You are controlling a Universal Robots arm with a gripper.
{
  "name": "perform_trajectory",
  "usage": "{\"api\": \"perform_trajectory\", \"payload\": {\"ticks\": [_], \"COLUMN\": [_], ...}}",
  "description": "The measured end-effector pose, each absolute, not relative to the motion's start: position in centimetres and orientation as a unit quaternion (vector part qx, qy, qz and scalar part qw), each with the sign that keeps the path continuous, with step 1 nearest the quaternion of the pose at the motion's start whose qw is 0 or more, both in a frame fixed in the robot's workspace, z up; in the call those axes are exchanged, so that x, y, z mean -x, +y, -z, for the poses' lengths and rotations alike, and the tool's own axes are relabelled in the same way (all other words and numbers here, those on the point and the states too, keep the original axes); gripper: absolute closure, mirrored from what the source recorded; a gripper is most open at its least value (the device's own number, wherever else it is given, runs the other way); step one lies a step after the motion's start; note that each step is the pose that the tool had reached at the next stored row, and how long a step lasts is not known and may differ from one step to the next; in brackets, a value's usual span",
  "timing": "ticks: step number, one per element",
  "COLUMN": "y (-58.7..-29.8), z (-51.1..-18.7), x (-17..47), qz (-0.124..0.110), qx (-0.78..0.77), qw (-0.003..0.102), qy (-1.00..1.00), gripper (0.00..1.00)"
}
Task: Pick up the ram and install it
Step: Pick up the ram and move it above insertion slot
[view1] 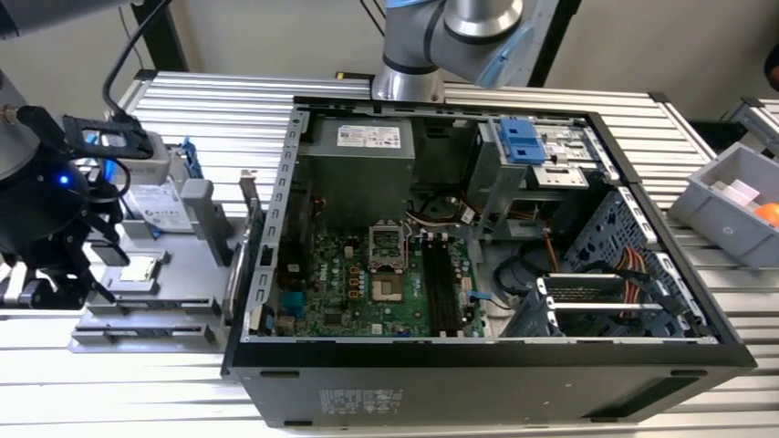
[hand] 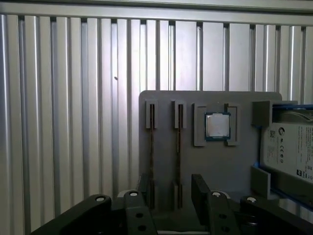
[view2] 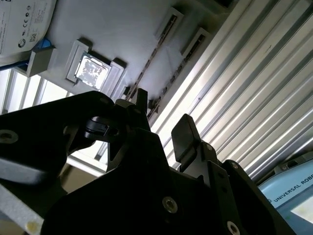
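Note:
Two ram sticks stand on edge in slots of a grey fixture plate (hand: pixel 234 171): one ram stick (hand: pixel 151 156) and a second ram stick (hand: pixel 178 156) beside it. In the second wrist view they appear as thin dark strips (view2: pixel 152 61). My gripper (hand: pixel 172 191) hovers above the near end of these sticks, open, with nothing between its black fingers (hand: pixel 200 188). In the exterior view my gripper (view1: pixel 49 283) hangs over the fixture plate (view1: pixel 159 310) at the exterior view's left, beside the open computer case (view1: pixel 487 365). Long dark memory slots (view1: pixel 441 283) lie on the green motherboard.
A square silver processor (hand: pixel 217 126) and a silver hard drive (hand: pixel 288 147) sit on the same plate next to the sticks. Ribbed aluminium table (hand: pixel 73 98) surrounds it. A grey bin (view1: pixel 736 205) stands at the exterior view's right. Cables and drive cages fill the case's far side.

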State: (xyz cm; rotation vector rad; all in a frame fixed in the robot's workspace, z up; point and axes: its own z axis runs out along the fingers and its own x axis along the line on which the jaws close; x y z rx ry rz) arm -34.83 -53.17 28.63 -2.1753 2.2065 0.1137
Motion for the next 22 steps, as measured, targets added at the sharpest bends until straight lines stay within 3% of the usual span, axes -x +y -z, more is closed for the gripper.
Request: {"api": "perform_trajectory", "payload": {"ticks": [22], "y": [-53.8], "z": [-27.1], "x": [34.6], "qz": [-0.035], "qx": [0.702], "qw": [0.019], "qy": [0.711], "gripper": [0.0]}}
